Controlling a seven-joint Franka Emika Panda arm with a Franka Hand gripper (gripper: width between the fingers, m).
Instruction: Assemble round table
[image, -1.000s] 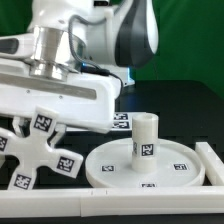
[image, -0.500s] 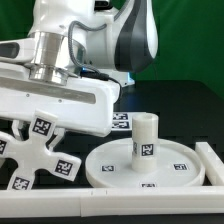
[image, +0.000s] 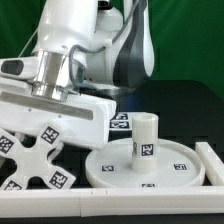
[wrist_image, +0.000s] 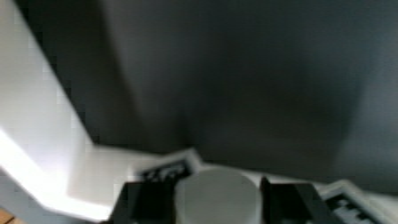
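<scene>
- The gripper (wrist_image: 222, 202) is narrowed onto a pale, rounded part. In the wrist view, its two dark fingers (wrist_image: 157, 203) sit tight on either side of that part, with no gap showing.
- That view is blurry, so I can't make out the contact edges. A black-white tag peeks out beside each finger.
- The exterior view shows the fingers only partly, below the broad white hand, but it shows what hangs under it. This is a white plastic cross (image: 37, 160) with four stubby limbs, each carrying a square tag. It is tilted, at the exterior view's lower left.
- Only the exterior view shows the arm (image: 95, 45), which has smooth white shells and a glossy black joint.
- The disc (image: 178, 168) lies flat on the dark table (image: 185, 110) at the exterior view's lower right, apart from the cross. It is a matte white round with small tags on top.
- The post (image: 146, 136), a thick white cylinder with a tag on its side, stands upright on the disc's middle.
- A long white bar (image: 213, 160) runs just beside the disc at the right edge.
- The wrist view shows neither the disc nor the post, only the fingers, the tagged part they hold, the dark tabletop and a white bar.
</scene>
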